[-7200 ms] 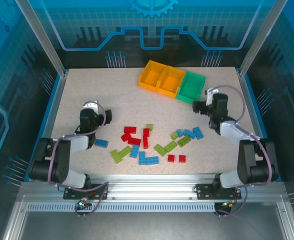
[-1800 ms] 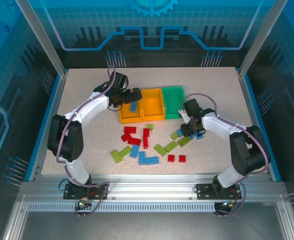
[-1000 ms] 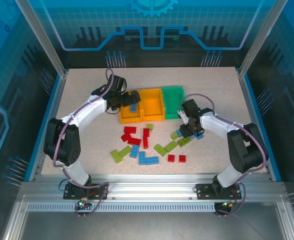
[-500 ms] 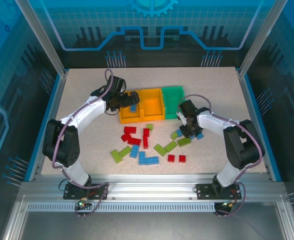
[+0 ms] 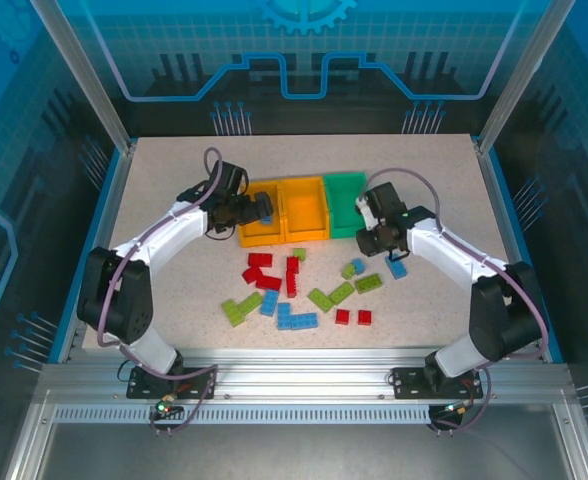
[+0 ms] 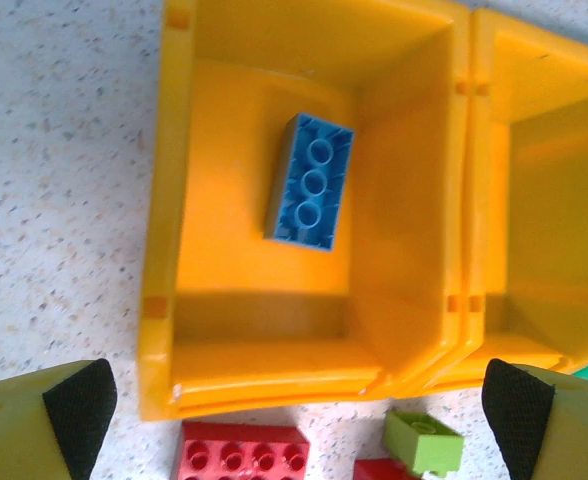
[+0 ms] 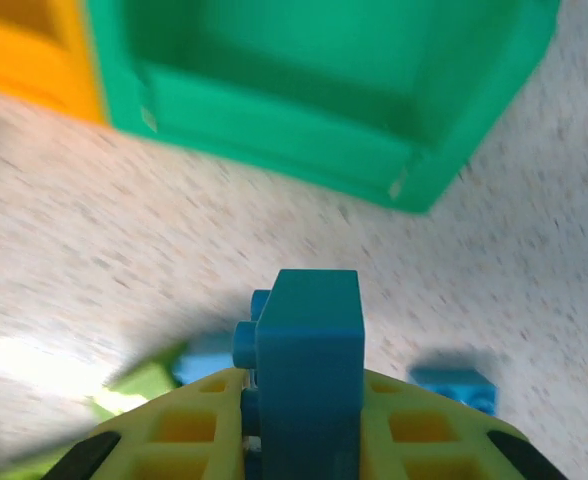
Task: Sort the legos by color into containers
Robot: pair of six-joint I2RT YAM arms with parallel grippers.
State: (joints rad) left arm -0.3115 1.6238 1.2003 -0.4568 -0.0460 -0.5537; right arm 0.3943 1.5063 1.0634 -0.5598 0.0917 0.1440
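Three joined bins stand mid-table: a left orange bin (image 5: 249, 235), a middle orange bin (image 5: 304, 205) and a green bin (image 5: 342, 200). One blue brick (image 6: 311, 181) lies in the left orange bin (image 6: 164, 250). My left gripper (image 6: 299, 415) hovers open over that bin's near wall, holding nothing. My right gripper (image 7: 309, 405) is shut on a blue brick (image 7: 309, 320), raised above the table just in front of the green bin (image 7: 304, 120). Loose red (image 5: 261, 260), lime green (image 5: 337, 293) and blue (image 5: 296, 320) legos lie scattered in front of the bins.
A red brick (image 6: 242, 455) and a small green brick (image 6: 422, 440) lie close to the orange bin's near wall. A blue brick (image 7: 459, 385) and a green one (image 7: 139, 390) sit under the right gripper. Blue rails edge the table.
The right gripper has risen from the pile with the blue brick and moved toward the green bin. The left gripper has moved over the left orange bin.
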